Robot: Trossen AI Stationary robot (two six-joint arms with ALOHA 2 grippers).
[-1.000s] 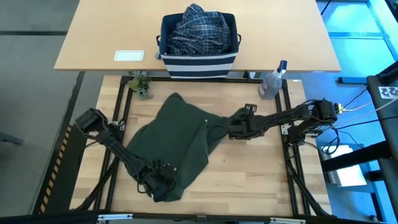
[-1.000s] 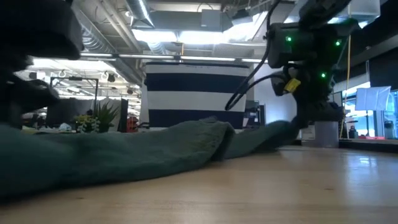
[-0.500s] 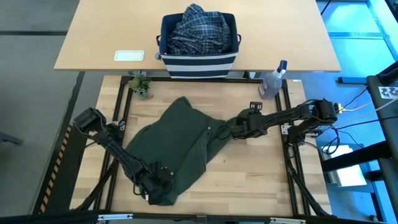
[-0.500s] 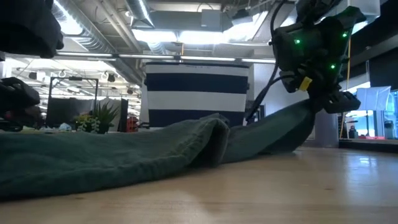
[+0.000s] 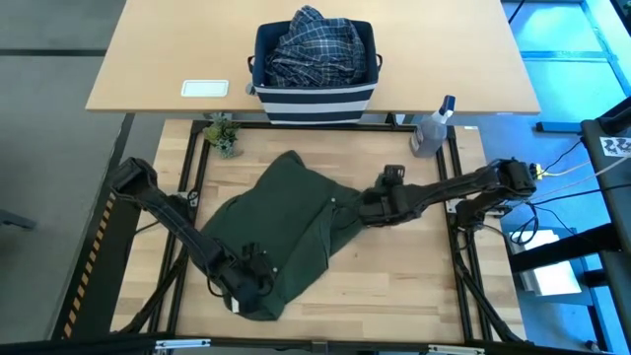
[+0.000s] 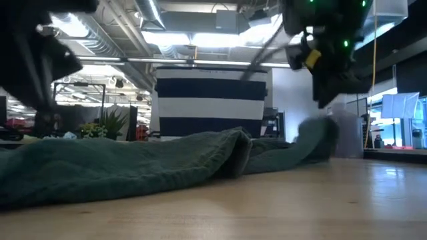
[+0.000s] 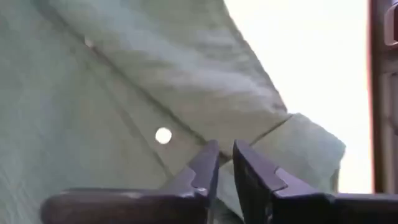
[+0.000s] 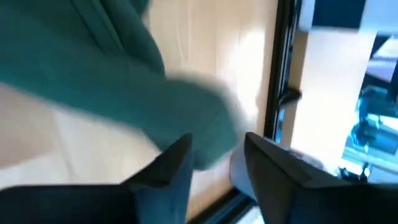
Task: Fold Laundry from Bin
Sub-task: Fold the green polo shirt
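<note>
A dark olive-green garment (image 5: 286,232) lies spread on the wooden table, with a raised fold (image 6: 233,143) across its middle. My left gripper (image 5: 245,288) hovers over the garment's near-left corner (image 7: 298,149), its fingers a narrow gap apart with nothing between them. My right gripper (image 5: 367,209) stands open just above the garment's right end (image 6: 313,140), which shows blurred below it (image 8: 199,124). The bin (image 5: 315,99) sits on the far table and holds the plaid shirt (image 5: 315,44).
A clear spray bottle (image 5: 432,130) stands at the table's far right corner and a small plant (image 5: 224,135) at its far left. A white card (image 5: 205,88) lies on the far table, left of the bin. Bare wood (image 5: 394,276) shows right of the garment.
My right gripper raised the garment's right end off the table, then let it go. That end is dropping back now. My left gripper has risen off the near-left corner, which stays flat on the table.
</note>
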